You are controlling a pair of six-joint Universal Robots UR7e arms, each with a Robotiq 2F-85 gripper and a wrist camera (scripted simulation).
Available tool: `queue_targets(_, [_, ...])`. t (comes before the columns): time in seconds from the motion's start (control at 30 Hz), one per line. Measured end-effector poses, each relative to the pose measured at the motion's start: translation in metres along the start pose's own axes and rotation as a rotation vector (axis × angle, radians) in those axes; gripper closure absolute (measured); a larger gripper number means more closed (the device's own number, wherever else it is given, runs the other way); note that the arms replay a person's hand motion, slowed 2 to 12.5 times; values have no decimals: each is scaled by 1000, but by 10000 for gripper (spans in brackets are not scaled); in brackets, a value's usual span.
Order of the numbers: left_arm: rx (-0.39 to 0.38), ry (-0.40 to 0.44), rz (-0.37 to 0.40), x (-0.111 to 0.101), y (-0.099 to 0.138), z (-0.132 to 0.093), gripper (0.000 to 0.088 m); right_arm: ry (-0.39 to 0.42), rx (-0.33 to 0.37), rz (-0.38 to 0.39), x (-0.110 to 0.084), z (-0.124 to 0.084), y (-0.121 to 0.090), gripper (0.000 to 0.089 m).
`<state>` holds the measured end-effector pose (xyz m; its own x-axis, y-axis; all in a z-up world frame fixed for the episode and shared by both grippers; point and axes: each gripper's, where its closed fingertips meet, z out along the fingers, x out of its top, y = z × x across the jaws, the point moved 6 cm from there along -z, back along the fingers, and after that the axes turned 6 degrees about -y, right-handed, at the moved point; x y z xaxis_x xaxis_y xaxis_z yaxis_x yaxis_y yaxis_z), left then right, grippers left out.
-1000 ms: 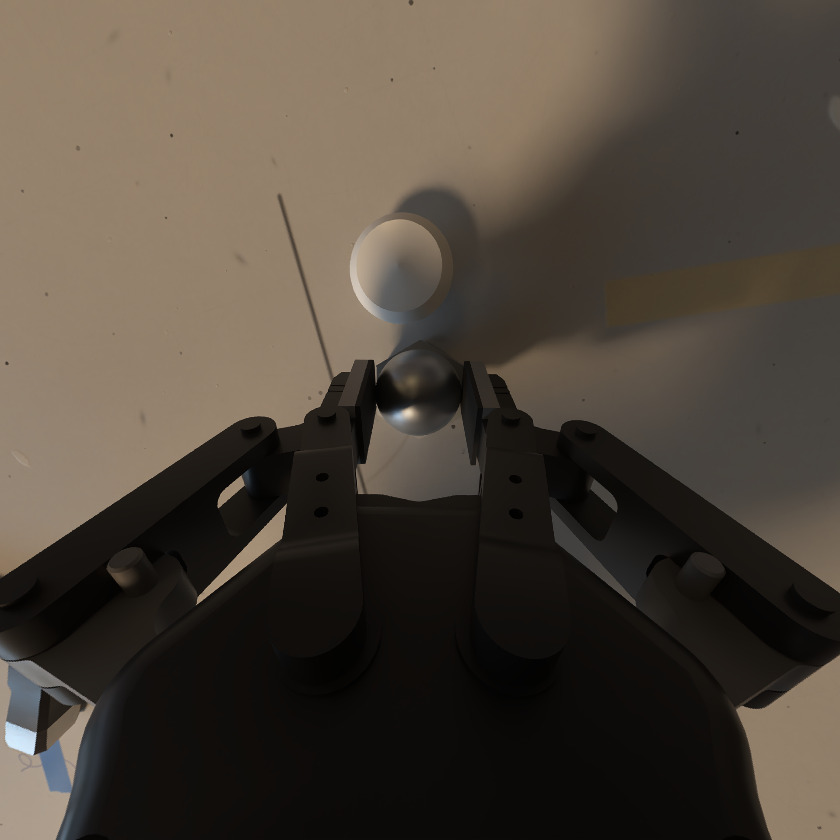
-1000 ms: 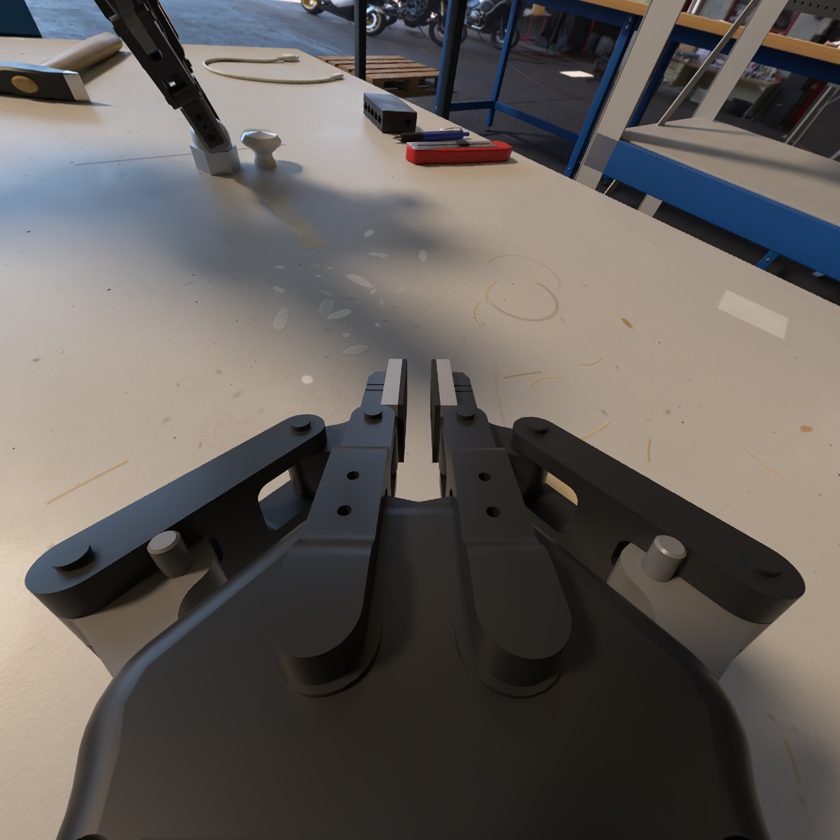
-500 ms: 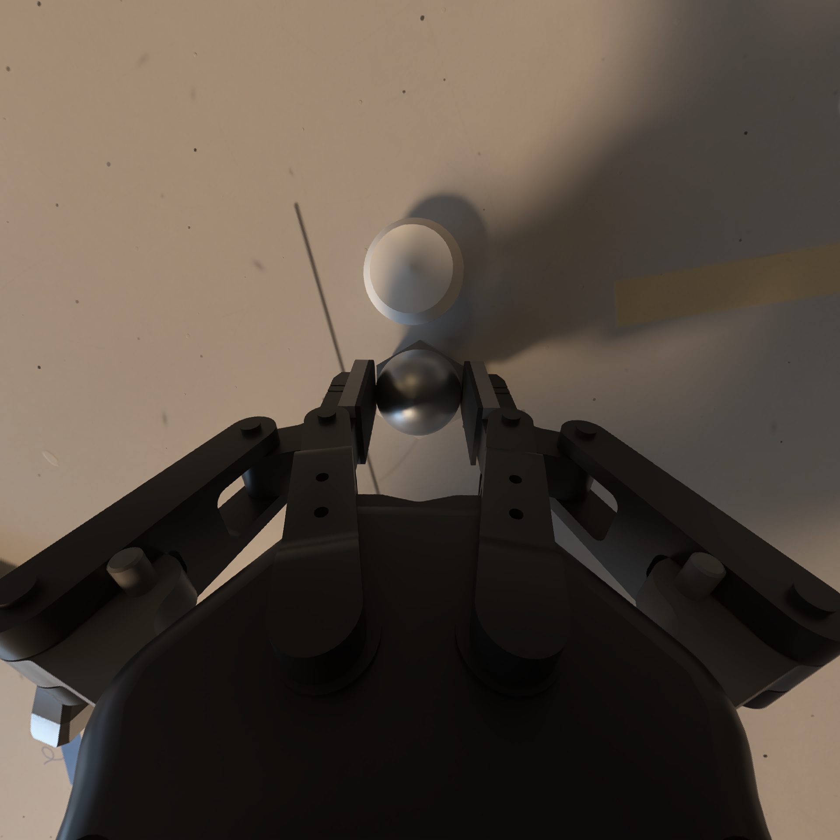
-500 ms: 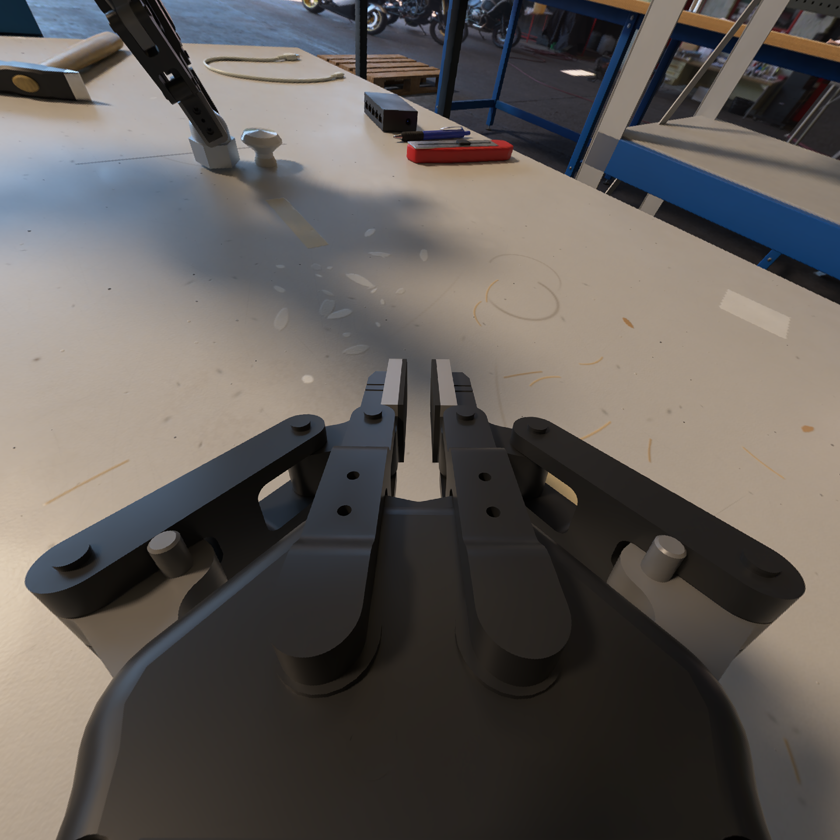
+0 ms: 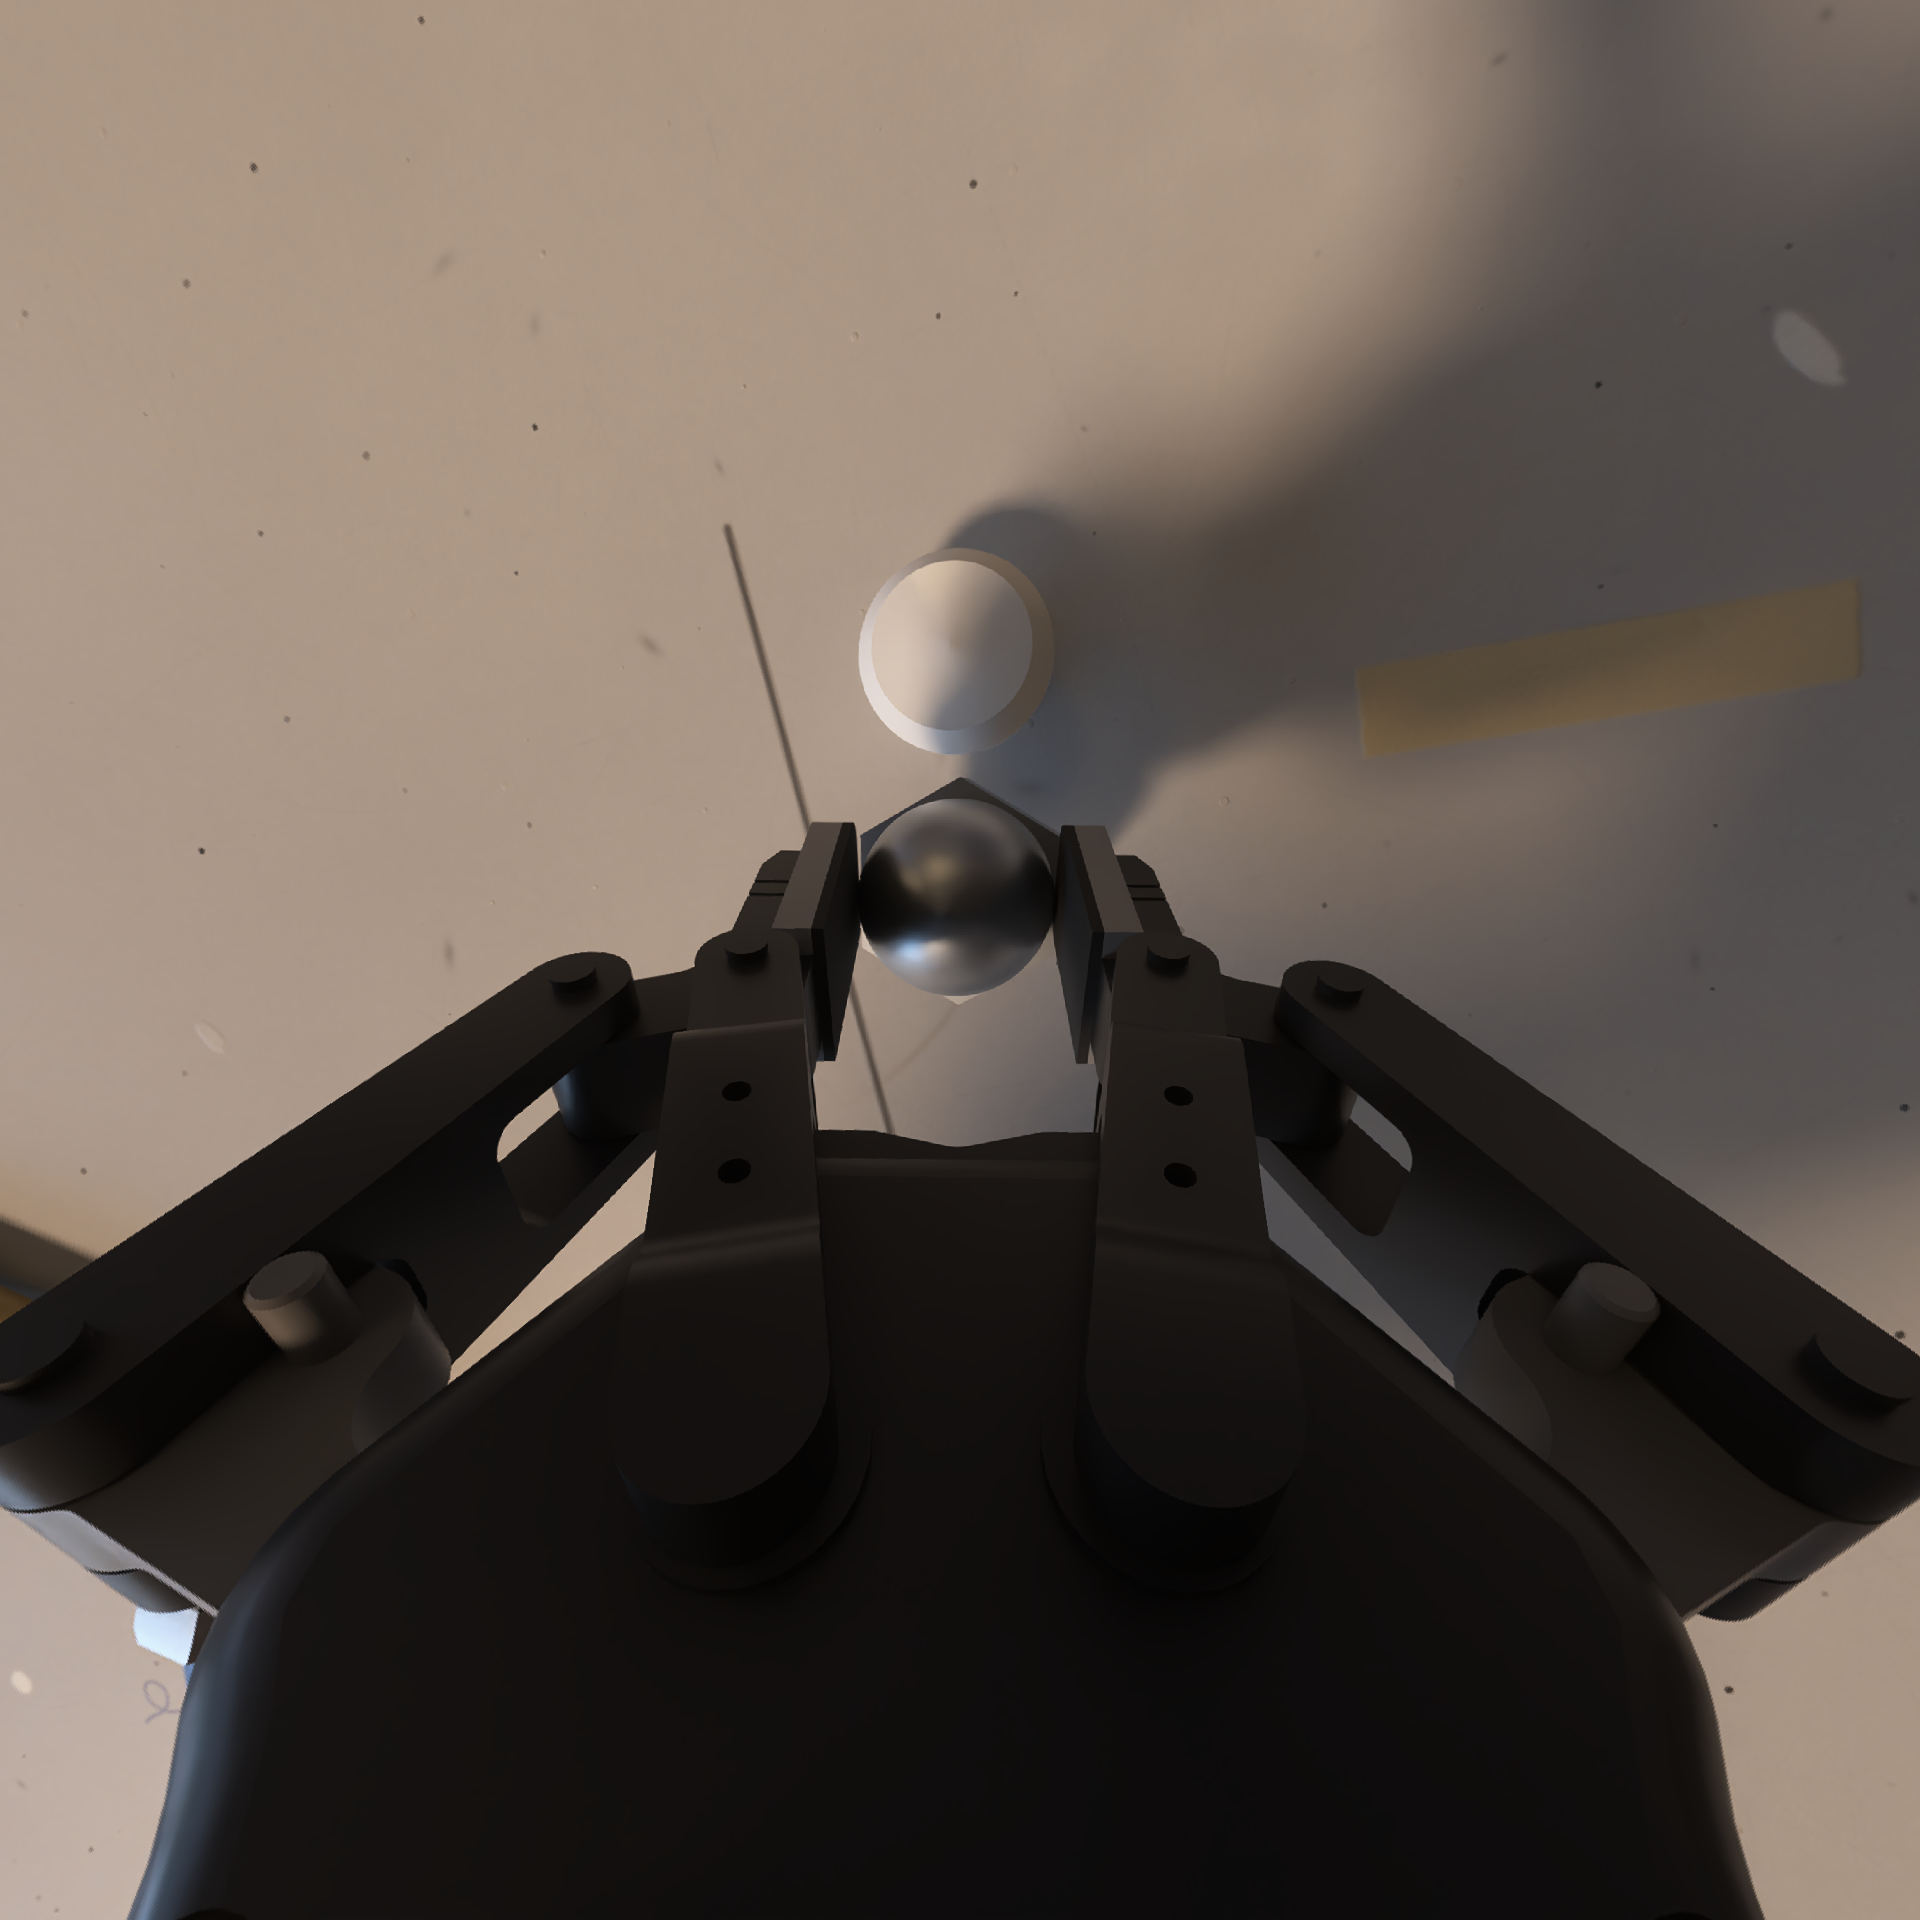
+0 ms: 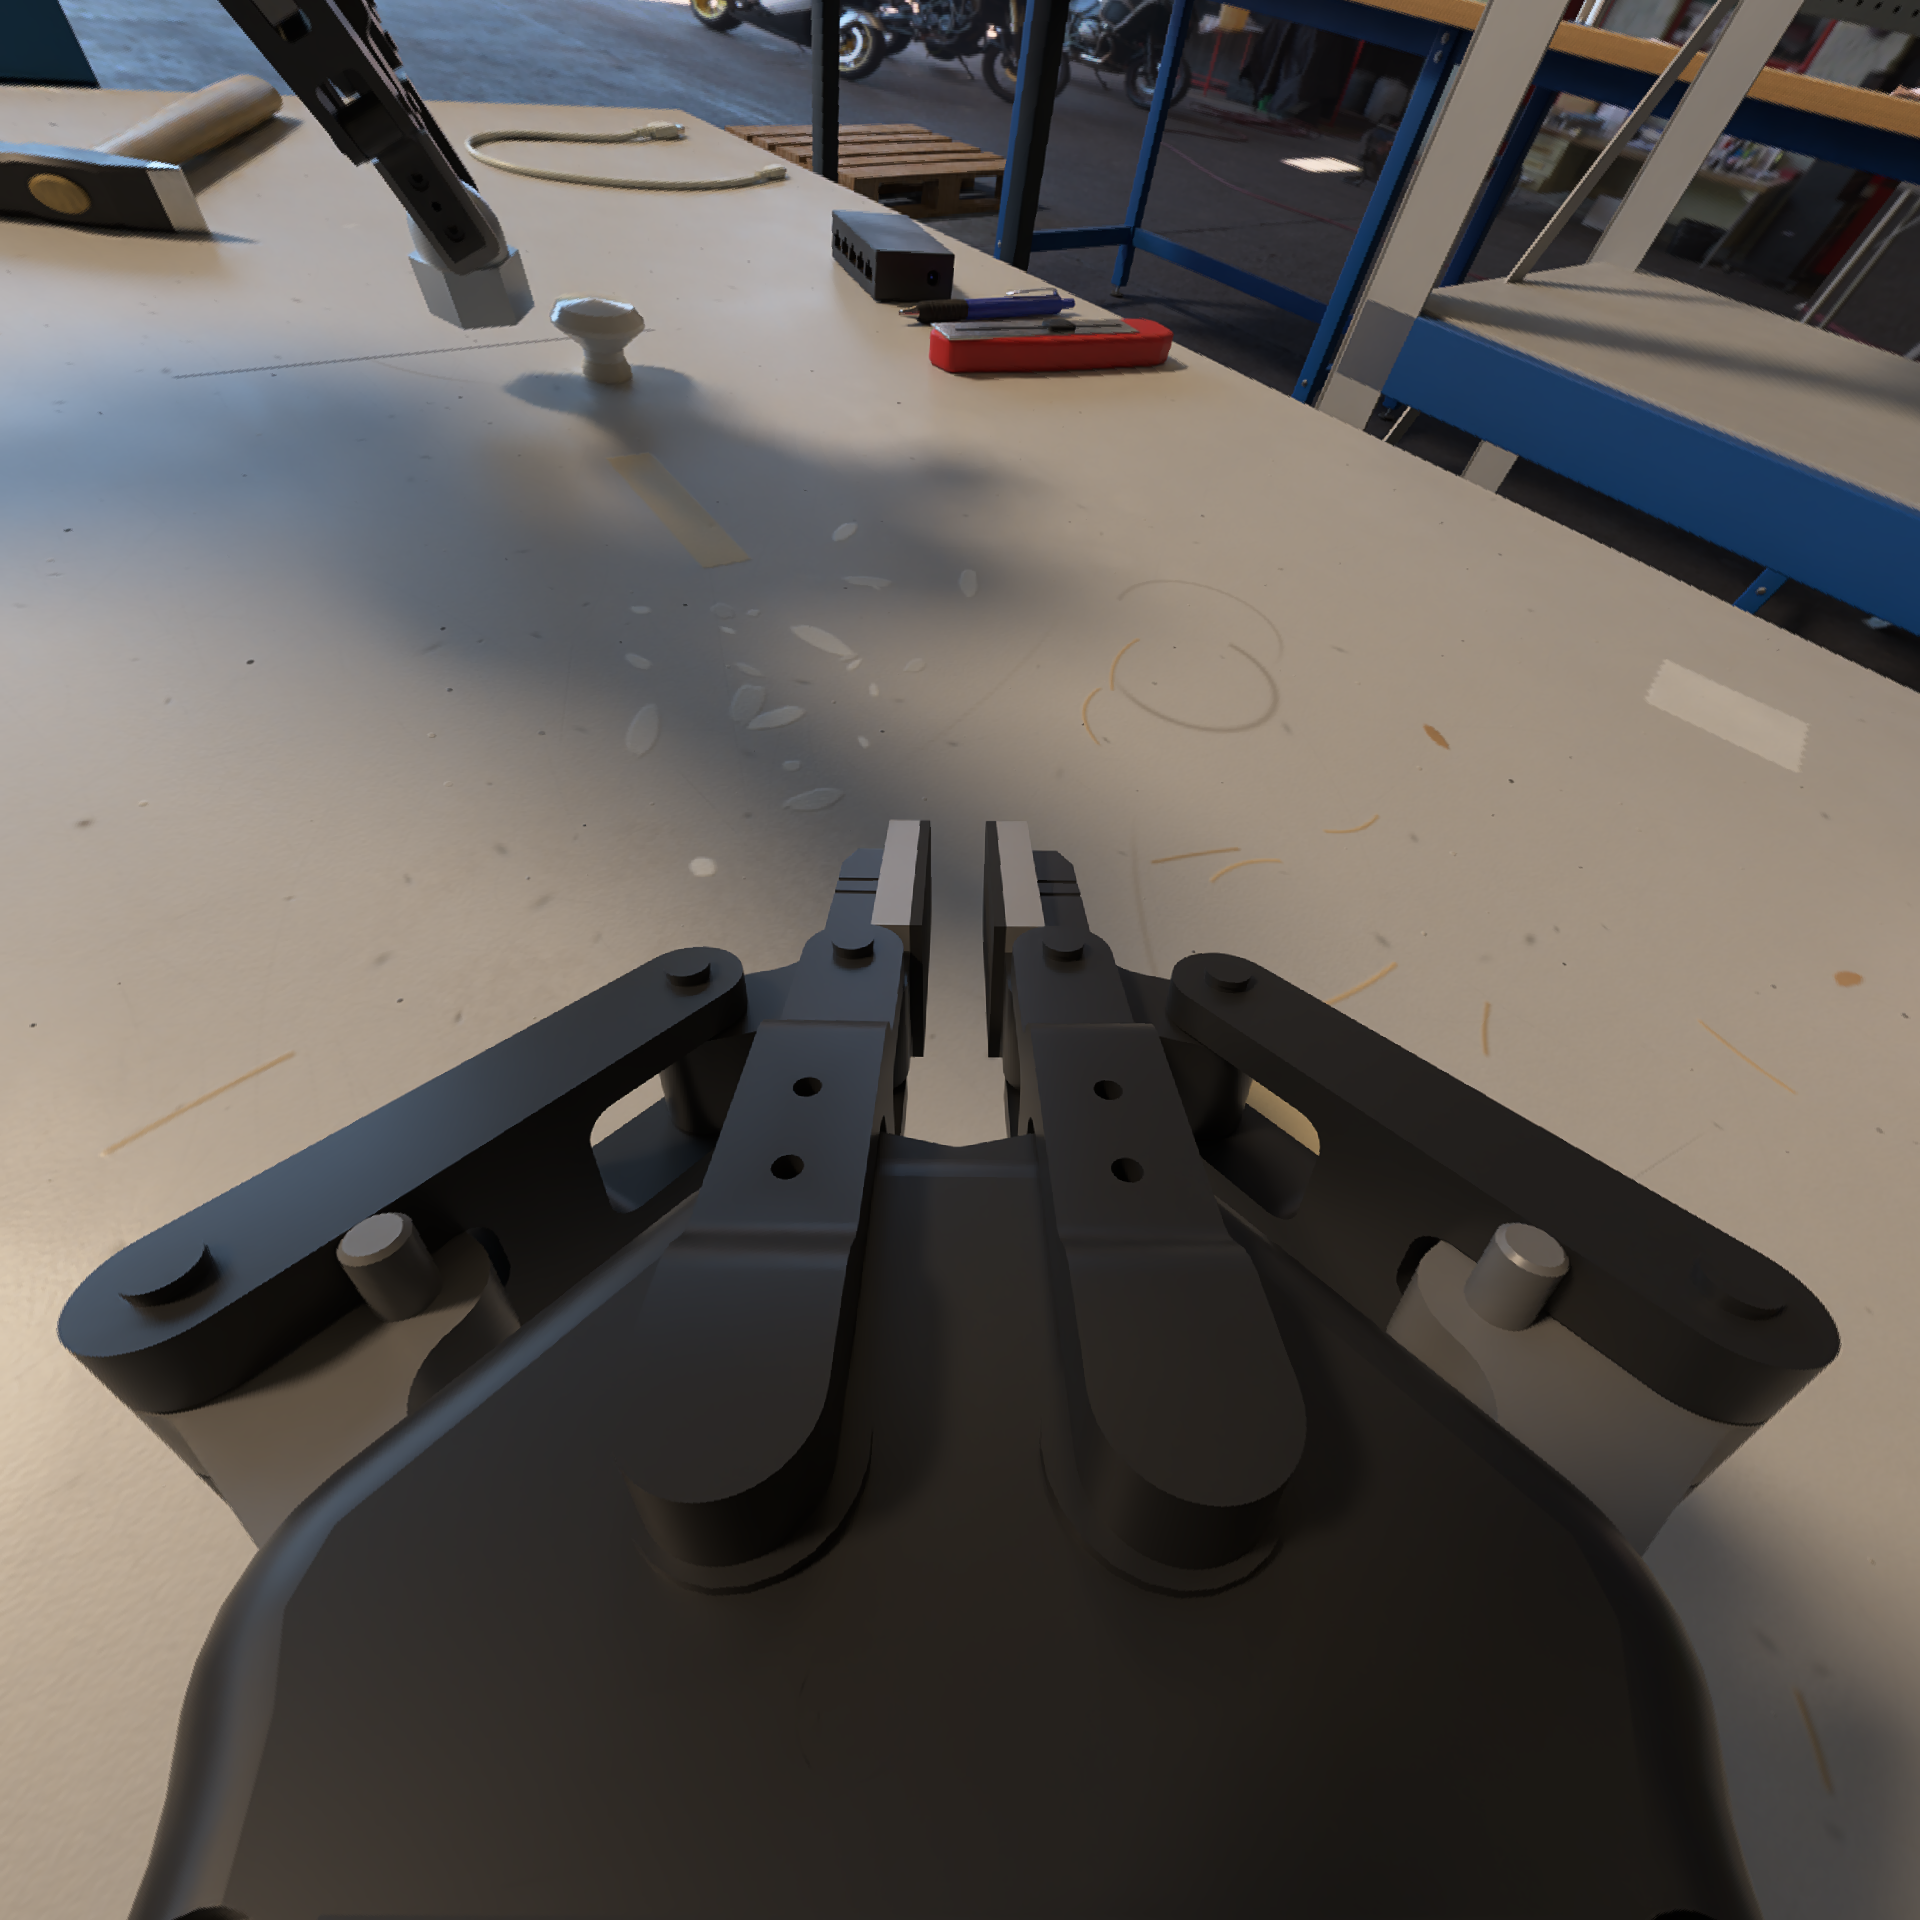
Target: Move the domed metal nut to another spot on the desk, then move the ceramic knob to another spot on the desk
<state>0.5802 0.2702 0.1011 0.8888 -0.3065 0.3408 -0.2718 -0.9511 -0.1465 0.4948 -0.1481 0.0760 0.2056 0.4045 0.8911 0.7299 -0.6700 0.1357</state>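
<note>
My left gripper (image 5: 956, 883) is shut on the domed metal nut (image 5: 956, 906), one pad on each side of its shiny dome. It holds the nut above the desk (image 5: 416, 520). The white ceramic knob (image 5: 954, 649) stands upright on the desk just beyond the nut. In the right wrist view the left gripper's fingers (image 6: 416, 177) carry the nut (image 6: 473, 291) clear of the desk, just left of the knob (image 6: 597, 332). My right gripper (image 6: 957, 862) hovers low over the desk, far from both, jaws nearly together with nothing between them.
A hammer (image 6: 94, 177) and a cable (image 6: 623, 156) lie at the far end of the desk. A black box (image 6: 891, 255), a pen (image 6: 987, 307) and a red tool (image 6: 1049, 345) lie near the right edge. A tape strip (image 6: 681, 509) is stuck near the knob.
My left gripper has risen with the nut, lifting it off the desk beside the knob. The right gripper has not moved.
</note>
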Motion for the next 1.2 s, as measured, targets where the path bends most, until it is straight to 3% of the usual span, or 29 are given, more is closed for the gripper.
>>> queue_targets(0.67, [4, 146, 73, 4, 20, -62, 539, 4, 1, -4, 0, 0, 0, 805])
queue_targets(0.9, [-5, 196, 156, 2, 39, -85, 539, 5, 5, -5, 0, 0, 0, 806])
queue_targets(1.2, [-5, 217, 326, -2, 63, -106, 539, 2, 13, -21, 0, -1, -1, 806])
